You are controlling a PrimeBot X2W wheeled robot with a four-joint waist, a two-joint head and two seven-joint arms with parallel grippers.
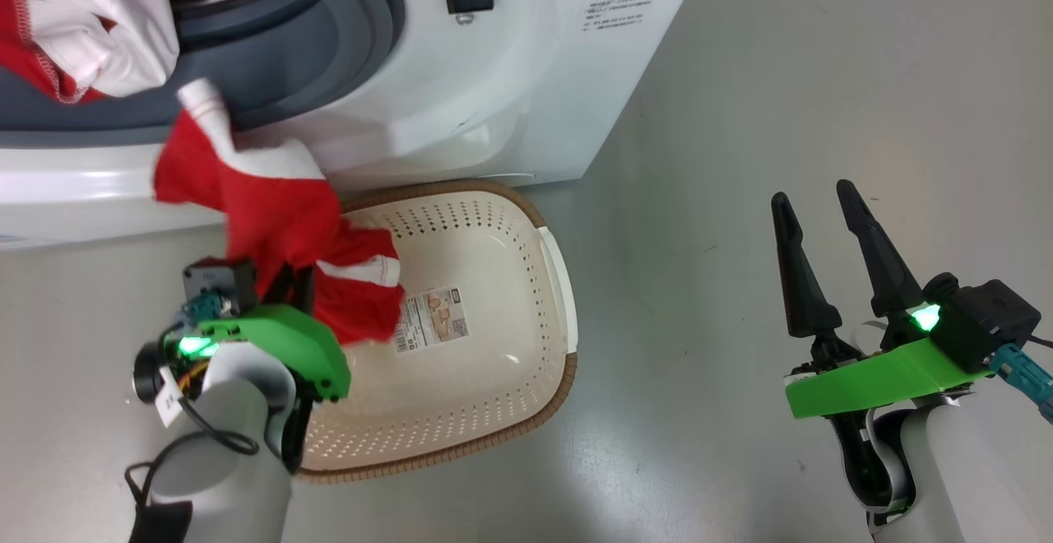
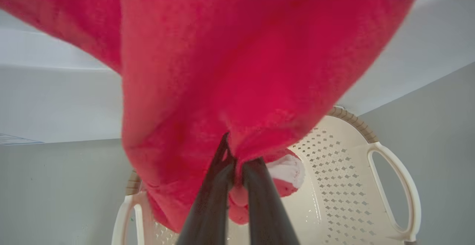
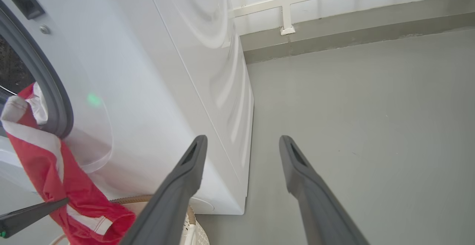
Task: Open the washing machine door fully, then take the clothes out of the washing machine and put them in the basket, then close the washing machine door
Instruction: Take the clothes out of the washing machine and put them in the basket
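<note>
A red garment of the clothes [image 1: 271, 214] hangs from the mouth of the washing machine [image 1: 494, 74] down over the cream basket [image 1: 568, 362]. My left gripper [image 1: 292, 278] is shut on it above the basket's left end. In the left wrist view its fingers [image 2: 256, 185] pinch the red cloth [image 2: 237, 70], with the basket [image 2: 334, 185] below. More red and white clothes [image 1: 90, 25] sit in the drum opening. My right gripper [image 1: 813, 192] stands open over the floor at the right, holding nothing [image 3: 243, 138]. The washing machine door is out of view.
The basket stands on the grey floor [image 1: 781, 74] right against the washer's front, a sticker [image 1: 432, 319] on its bottom. In the right wrist view, a white railing [image 3: 285, 3] and a low kerb run behind the washer's side panel [image 3: 193, 59].
</note>
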